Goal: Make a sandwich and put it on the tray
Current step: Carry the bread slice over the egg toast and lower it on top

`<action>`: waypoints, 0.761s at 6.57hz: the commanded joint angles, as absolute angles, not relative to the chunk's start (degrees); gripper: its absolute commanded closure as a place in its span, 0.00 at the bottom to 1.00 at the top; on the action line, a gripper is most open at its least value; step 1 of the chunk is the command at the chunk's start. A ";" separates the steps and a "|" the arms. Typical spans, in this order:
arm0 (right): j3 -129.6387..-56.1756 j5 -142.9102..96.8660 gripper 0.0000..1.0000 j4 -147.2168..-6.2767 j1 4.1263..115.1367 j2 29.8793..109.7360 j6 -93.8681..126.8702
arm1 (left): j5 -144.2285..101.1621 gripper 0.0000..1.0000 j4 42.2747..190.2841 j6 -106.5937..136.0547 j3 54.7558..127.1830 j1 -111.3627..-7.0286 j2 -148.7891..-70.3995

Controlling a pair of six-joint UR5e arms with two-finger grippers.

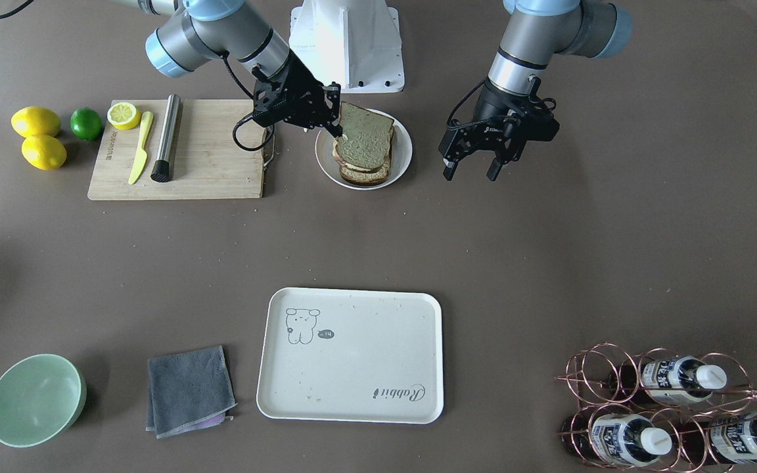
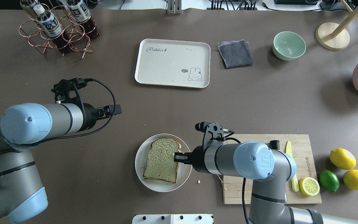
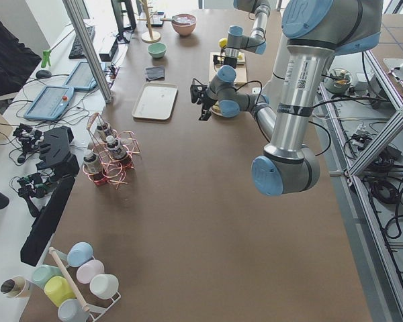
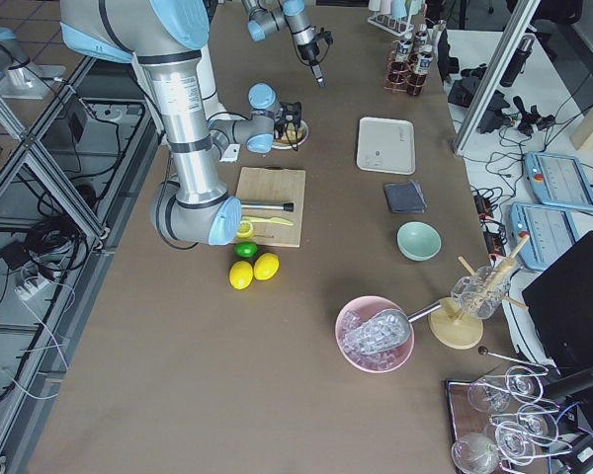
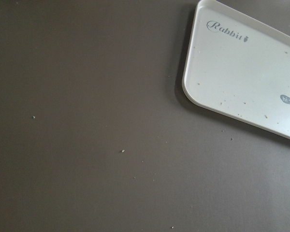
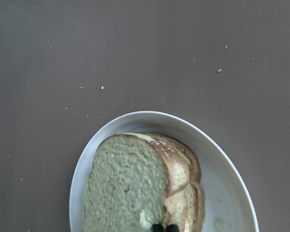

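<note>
The sandwich (image 1: 365,141) lies on a round white plate (image 1: 401,154) beside the cutting board. Its top slice (image 2: 162,158) is tilted, raised on the side of my right gripper (image 1: 337,128). That gripper is shut on the slice's edge, and its fingertips (image 6: 157,227) stand close together in the right wrist view. A bit of white shows under the slice there. My left gripper (image 1: 477,164) hangs open over bare table, right of the plate in the front view. The cream tray (image 1: 352,394) with its "Rabbit" script is bare and lies far from both grippers; its corner (image 5: 241,72) shows in the left wrist view.
A wooden cutting board (image 1: 207,157) holds a yellow knife, a steel rod and a lemon half. Two lemons and a lime (image 1: 86,123) lie past it. A grey cloth (image 1: 188,387) and a green bowl (image 1: 33,397) lie to one side of the tray. A copper bottle rack (image 1: 667,407) stands at the corner.
</note>
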State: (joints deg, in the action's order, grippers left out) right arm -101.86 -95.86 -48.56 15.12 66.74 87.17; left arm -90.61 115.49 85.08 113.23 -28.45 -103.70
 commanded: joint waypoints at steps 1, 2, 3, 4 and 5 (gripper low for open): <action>-101.60 -94.15 0.01 -48.69 14.51 65.57 87.62 | -90.62 0.03 115.49 85.08 113.03 -28.39 -103.89; -101.86 -94.04 0.01 -48.69 14.59 65.65 87.71 | -90.62 0.03 115.49 85.08 113.03 -28.39 -103.97; -102.56 -94.13 0.01 -48.69 15.02 65.92 87.63 | -90.70 0.03 115.49 85.08 113.03 -28.39 -104.06; -104.13 -94.91 0.01 -49.13 16.42 66.27 87.54 | -90.70 0.03 115.49 85.08 112.77 -28.30 -104.41; -105.11 -97.36 0.01 -49.65 18.78 66.53 87.54 | -90.62 0.03 115.49 85.34 112.15 -27.95 -105.55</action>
State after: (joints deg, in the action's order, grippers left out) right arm -103.83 -95.28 -49.13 16.55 66.20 87.57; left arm -90.68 115.49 85.14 112.69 -28.23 -104.58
